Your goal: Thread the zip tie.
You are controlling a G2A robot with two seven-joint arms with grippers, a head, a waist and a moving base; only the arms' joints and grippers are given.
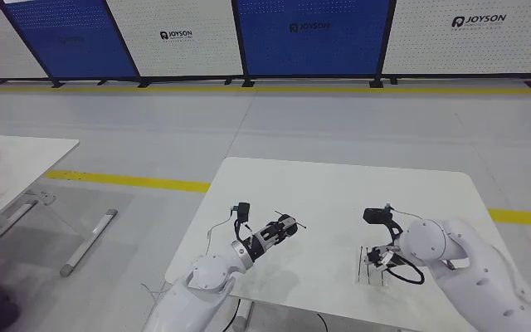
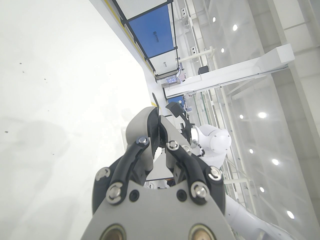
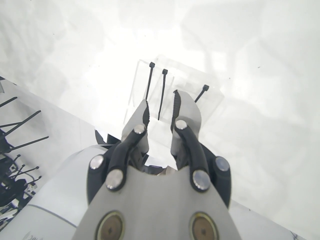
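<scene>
My left gripper [image 1: 286,225] [image 2: 158,116] hovers over the white table [image 1: 348,199] left of centre, shut on a thin black zip tie [image 1: 299,224] [image 2: 155,100] whose end pokes out past the fingertips. My right gripper [image 1: 378,256] [image 3: 161,99] hangs open just above a clear holder [image 1: 372,267] [image 3: 212,101] near the front right of the table. Three black zip ties lie on that holder; the middle one [image 3: 162,91] runs between the open fingers, another [image 3: 149,81] lies beside it, and the third [image 3: 202,92] sits apart.
The table's front edge [image 3: 62,112] runs close in front of the holder, and below it stand several black things with thin legs. A second white table [image 1: 25,158] stands at the left. Blue and white panels [image 1: 315,37] line the far floor.
</scene>
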